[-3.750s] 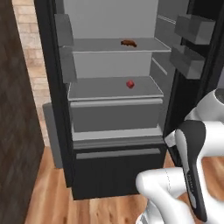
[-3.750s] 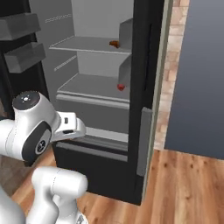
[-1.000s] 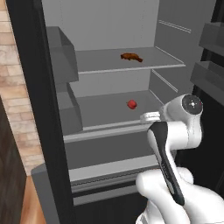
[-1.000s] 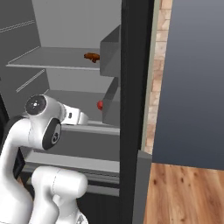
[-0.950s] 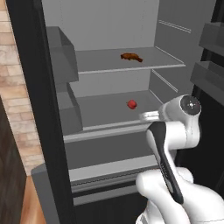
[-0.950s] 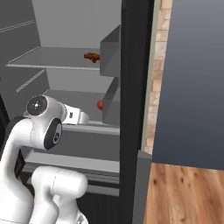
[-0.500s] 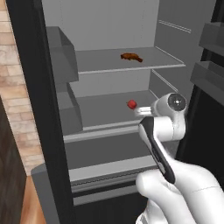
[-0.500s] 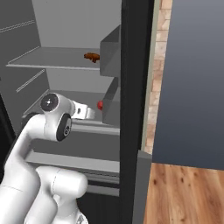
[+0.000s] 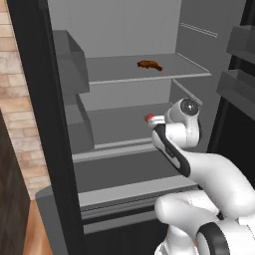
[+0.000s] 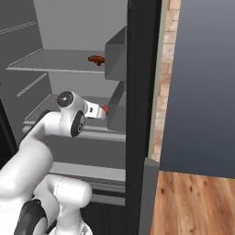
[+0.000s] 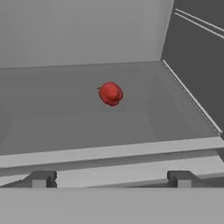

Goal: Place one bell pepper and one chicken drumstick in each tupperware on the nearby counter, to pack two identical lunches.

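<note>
A white arm reaches into an open fridge (image 9: 124,74) toward a pepper (image 11: 110,93), the first pick of a lunch-packing job, by the look of it. The pepper sits alone on the fridge's middle shelf (image 11: 65,113), well back from the shelf's front lip. In the hand view, the gripper (image 11: 110,180) hangs just outside that lip with the pepper straight ahead and its 2 fingertips (image 11: 40,179) spread wide, holding nothing. In the left base view the pepper (image 9: 149,117) peeks out just beyond the wrist; in the right base view it (image 10: 105,109) shows as a red spot past the hand. A drumstick (image 9: 149,64) lies on the shelf above the pepper's, untouched.

The step in hand appears to be the approach to the pepper. The next move calls for pushing the hand forward over the lip and deep along the shelf until the fingers straddle the pepper, then closing. The round, glossy fruit may roll if nudged off-centre.

Against 3.8 s ago, the base has driven close to the fridge, so the shelves loom much larger. Over the last second the arm has edged inward, closer to the pepper. The jaws have stayed wide apart throughout.
</note>
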